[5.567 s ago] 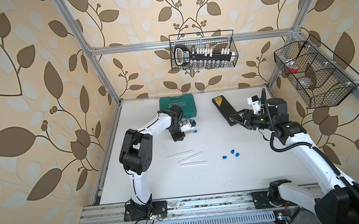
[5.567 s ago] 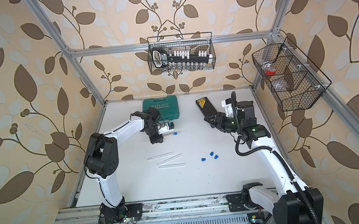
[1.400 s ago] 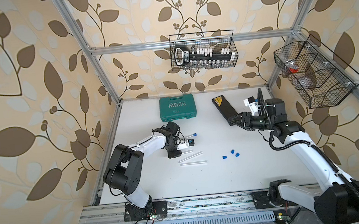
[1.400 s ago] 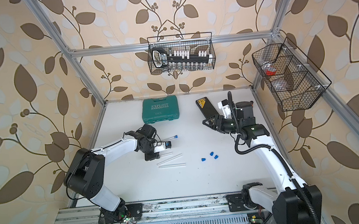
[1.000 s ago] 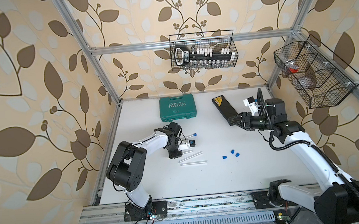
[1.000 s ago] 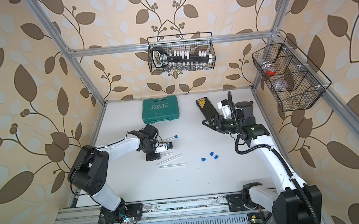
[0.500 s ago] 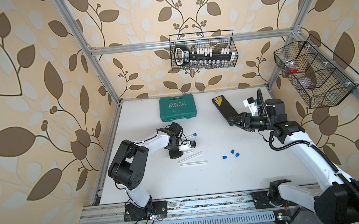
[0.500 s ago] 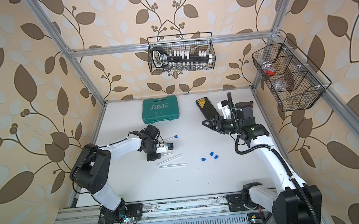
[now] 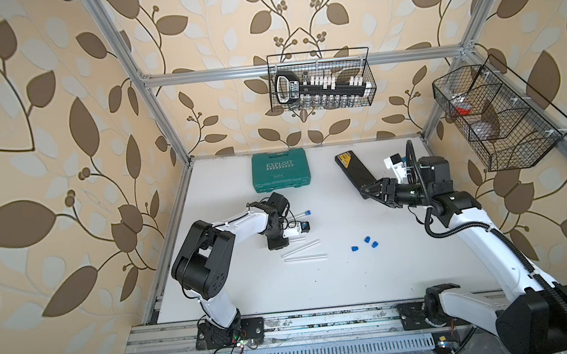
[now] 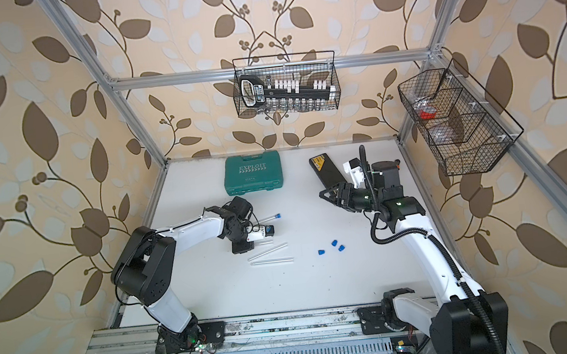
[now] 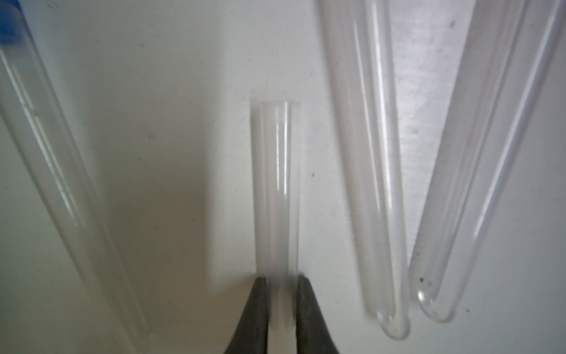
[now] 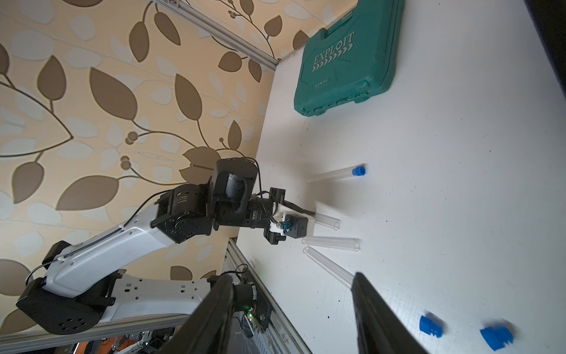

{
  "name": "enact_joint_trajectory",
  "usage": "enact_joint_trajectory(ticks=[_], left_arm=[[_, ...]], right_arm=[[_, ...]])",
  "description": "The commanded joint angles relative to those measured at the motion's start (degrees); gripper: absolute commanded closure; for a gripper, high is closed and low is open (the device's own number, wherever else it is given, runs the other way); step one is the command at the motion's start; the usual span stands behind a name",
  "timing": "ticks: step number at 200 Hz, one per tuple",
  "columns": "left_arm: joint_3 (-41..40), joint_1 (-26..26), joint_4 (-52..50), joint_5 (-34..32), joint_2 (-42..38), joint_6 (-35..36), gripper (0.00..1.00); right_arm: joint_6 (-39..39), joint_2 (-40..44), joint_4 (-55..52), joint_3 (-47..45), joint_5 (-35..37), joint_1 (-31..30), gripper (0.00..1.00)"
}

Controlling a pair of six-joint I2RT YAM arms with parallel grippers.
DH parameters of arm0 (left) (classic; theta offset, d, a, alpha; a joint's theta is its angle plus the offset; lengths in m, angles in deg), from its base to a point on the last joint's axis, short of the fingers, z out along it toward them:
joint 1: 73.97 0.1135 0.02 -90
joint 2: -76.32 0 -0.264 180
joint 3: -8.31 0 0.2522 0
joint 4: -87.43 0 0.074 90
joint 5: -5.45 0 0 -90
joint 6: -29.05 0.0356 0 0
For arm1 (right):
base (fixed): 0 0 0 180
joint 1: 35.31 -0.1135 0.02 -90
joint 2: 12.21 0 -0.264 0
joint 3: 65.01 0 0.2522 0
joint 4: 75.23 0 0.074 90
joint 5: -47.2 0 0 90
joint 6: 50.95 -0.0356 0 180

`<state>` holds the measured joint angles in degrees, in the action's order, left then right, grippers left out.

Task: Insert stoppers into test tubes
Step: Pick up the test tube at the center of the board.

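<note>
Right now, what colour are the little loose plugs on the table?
Bright blue stoppers, clearest in a top view.

Three stoppers (image 9: 367, 239) right of two lying test tubes (image 9: 300, 248); stoppered tube (image 9: 302, 215) behind them, case (image 9: 280, 170) at table (image 9: 358, 285) rear

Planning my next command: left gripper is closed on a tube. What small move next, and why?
Probably lift the tube slightly off the table. The left gripper is shut on it, open mouth facing away; two bare tubes lie close beside. The right gripper is open and three stoppers lie loose.
</note>
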<state>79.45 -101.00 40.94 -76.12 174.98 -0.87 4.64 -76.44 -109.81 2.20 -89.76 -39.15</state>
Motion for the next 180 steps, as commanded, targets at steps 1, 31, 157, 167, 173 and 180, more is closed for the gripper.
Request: enact_joint_trajectory(ticks=[1,31,157,167,173,180], left_arm=[[1.0,-0.2,0.2,0.8,-1.9,-0.6,0.92],[0.8,-0.1,1.7,3.8,-6.9,-2.4,0.92],[0.4,-0.4,14.0,19.0,-19.8,-11.8,0.91],[0.5,-0.4,13.8,19.0,-19.8,-11.5,0.91],[0.7,-0.5,13.6,18.8,-19.7,-11.2,0.91],[0.8,-0.6,13.4,18.8,-19.6,-11.0,0.91]], right_arm=[[1.1,-0.2,-0.7,-0.4,-0.4,0.0,0.40],[1.2,-1.5,-0.9,-0.1,-0.2,-1.3,0.40],[-4.7,-20.1,2.8,9.0,5.0,-21.8,0.46],[-5.1,-20.9,3.4,9.7,5.0,-22.0,0.46],[-5.4,-21.4,3.7,10.1,5.0,-22.0,0.46],[-5.5,-22.0,3.8,10.7,4.9,-22.2,0.46]])
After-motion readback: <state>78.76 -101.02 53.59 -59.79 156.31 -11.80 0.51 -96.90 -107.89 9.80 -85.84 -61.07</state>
